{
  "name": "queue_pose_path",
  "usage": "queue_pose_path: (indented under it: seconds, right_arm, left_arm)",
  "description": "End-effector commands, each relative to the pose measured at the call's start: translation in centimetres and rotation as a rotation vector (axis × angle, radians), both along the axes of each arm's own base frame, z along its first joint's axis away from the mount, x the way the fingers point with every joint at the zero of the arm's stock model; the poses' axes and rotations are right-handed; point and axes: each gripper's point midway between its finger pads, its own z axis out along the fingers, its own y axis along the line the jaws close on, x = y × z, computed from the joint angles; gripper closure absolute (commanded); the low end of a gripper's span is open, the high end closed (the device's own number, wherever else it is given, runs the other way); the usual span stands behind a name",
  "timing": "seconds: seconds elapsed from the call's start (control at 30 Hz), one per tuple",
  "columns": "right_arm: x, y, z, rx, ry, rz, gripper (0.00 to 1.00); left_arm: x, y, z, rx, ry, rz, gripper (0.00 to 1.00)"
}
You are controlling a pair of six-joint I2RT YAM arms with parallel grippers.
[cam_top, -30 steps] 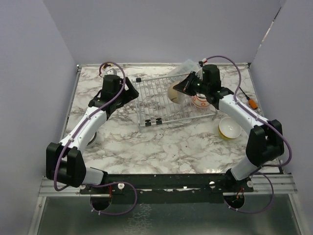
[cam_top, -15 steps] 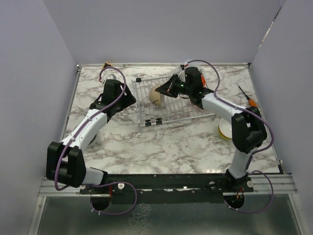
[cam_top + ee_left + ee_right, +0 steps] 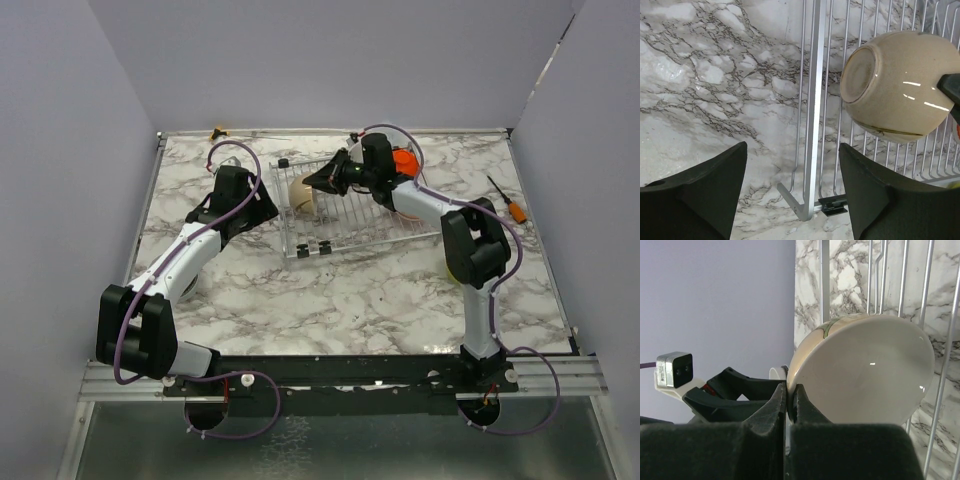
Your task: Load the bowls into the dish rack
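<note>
Over the last second the right arm swung leftward across the dish rack (image 3: 345, 228), carrying the beige bowl (image 3: 300, 194) from over the rack's right-middle part to its left end. The right gripper (image 3: 789, 390) remained pinched tight on the bowl's rim, one finger inside and one outside. The bowl was tipped on its side, foot ring facing left and hollow facing the right wrist camera. It sat over the wires just inside the left rail; whether it touched them could not be told. The left gripper (image 3: 792, 175) barely shifted; it hovered over the marble table (image 3: 350, 290) just outside that rail, jaws spread wide with nothing between them. With the arm moved on, an orange bowl (image 3: 404, 160) showed by the rack's far right corner. Judgement: carry essentially finished, the bowl being over a left-end slot; lowering and release remained, and this bowl was not yet loaded. The tilt suggested it was meant to stand on edge between wires.
</note>
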Motion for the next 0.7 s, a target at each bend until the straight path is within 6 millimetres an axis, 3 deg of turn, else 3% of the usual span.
queue_pose_path:
  seconds: [0.0,0.33,0.67]
  right_arm:
    - [-1.4,1.6,3.0,0.119,-0.009,0.134,0.99]
    - [-1.2,0.4,-0.6,0.04,0.079,0.164,0.99]
    - [-1.0,-2.6,-3.0,0.009,0.116,0.175,0.98]
  left_arm:
    - [-0.3,0.0,-0.8,-0.003,0.026,-0.017,0.25]
    - [-0.3,0.0,-0.7,-0.001,0.024,-0.02,0.24]
    - [-0.2,0.1,-0.4,0.001,0.014,-0.017,0.24]
